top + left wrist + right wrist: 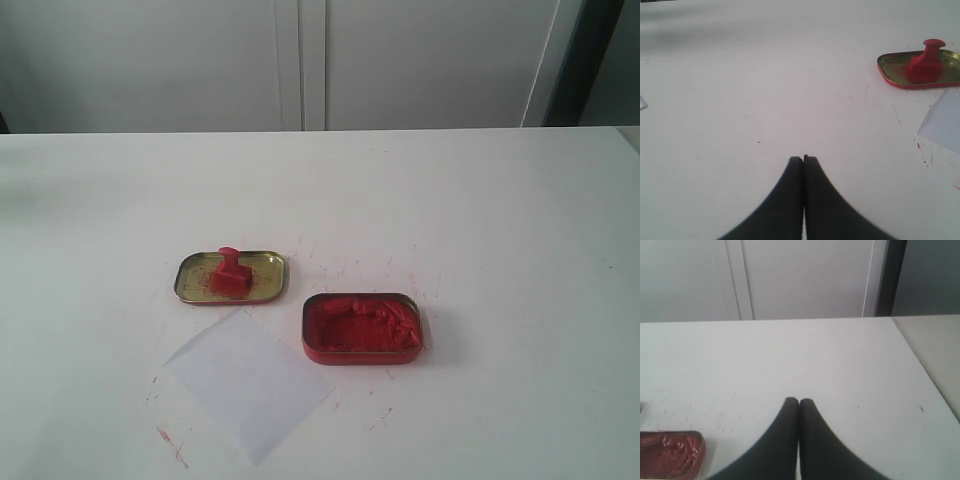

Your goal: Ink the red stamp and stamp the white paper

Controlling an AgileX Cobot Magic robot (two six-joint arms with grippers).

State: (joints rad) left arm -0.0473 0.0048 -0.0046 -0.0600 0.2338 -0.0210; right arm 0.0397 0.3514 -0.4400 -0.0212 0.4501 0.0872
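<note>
The red stamp (232, 272) stands upright inside the shallow gold tin lid (268, 280); the left wrist view has the same stamp (926, 62) in the lid (891, 67). In front of the lid lies the white paper (247, 383), turned like a diamond, and one corner of the paper (943, 121) shows in the left wrist view. No stamp mark shows on the sheet. My left gripper (803, 159) is shut with nothing in it, over bare table well away from the stamp. My right gripper (799, 401) is also shut and empty. Neither gripper appears in the exterior view.
The red tin of ink paste (362, 327) sits open to the right of the paper, and its corner (670, 454) shows in the right wrist view. Red specks and smears mark the white table (480, 220). Pale cabinets (300, 60) stand behind the table.
</note>
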